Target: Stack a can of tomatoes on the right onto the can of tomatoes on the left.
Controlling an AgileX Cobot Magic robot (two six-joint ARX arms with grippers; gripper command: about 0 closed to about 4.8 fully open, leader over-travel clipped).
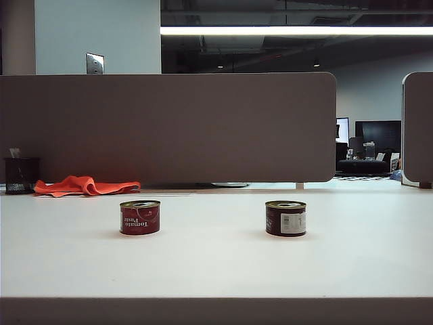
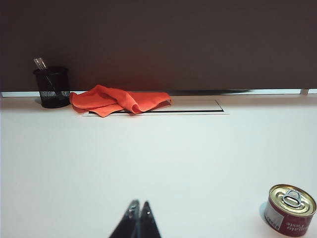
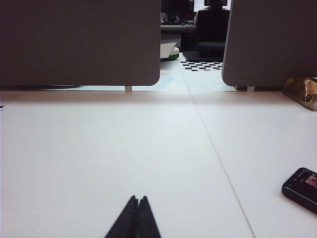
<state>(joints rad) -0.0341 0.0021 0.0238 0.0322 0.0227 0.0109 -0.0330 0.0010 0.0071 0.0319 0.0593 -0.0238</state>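
Evidently nothing is stacking yet: right can (image 1: 285, 218) and left can (image 1: 140, 217) are sitting well apart; left gripper (image 2: 138, 218) and right gripper (image 3: 137, 214) are idling with jaws together, gripping nothing.

red tomato can (image 1: 140, 217) upright at left, darker tomato can (image 1: 285, 218) upright, well apart

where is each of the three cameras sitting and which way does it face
Exterior view: low at the table's front edge, facing the divider panel; sees the left tomato can and right tomato can; no arm shows.
Left wrist view: looks toward the orange cloth; shut left gripper shows.
Right wrist view: looks toward the divider gap; shut right gripper shows.
Shared: exterior and left wrist both show the cloth and left can.
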